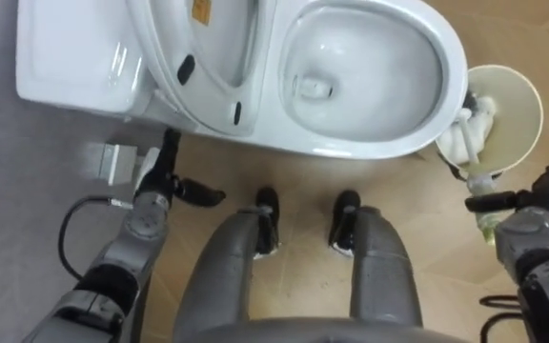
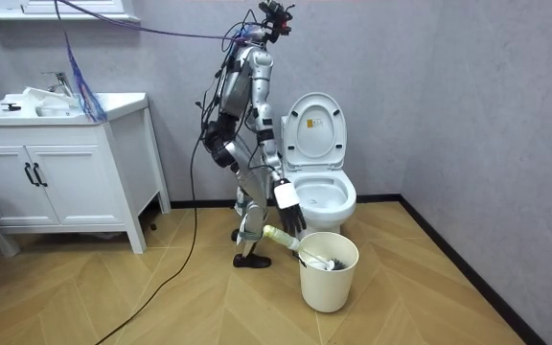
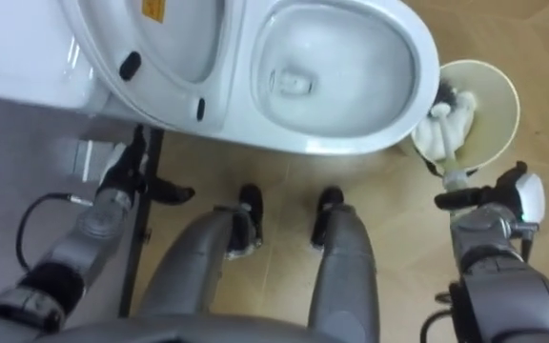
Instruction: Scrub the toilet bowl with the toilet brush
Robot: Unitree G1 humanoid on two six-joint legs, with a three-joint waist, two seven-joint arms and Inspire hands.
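Two head-mounted eye views, set side by side, aimed almost straight down from close above the toilet (image 1: 365, 76). Nearly the same scene in both: bowl, raised lid, cistern, and a pale bucket (image 1: 520, 105) at the right edge, shifted slightly sideways from one eye to the other. Room view from a standing camera a few metres off, roughly level, facing the grey wall (image 2: 468, 86), taking in the whole robot and a white cabinet (image 2: 65, 182) at the room view's left. Shared by all three: toilet and bucket.

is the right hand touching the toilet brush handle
Cannot tell. In the left eye view the right hand overlaps the brush handle beside the bucket, but no contact or gap shows plainly.
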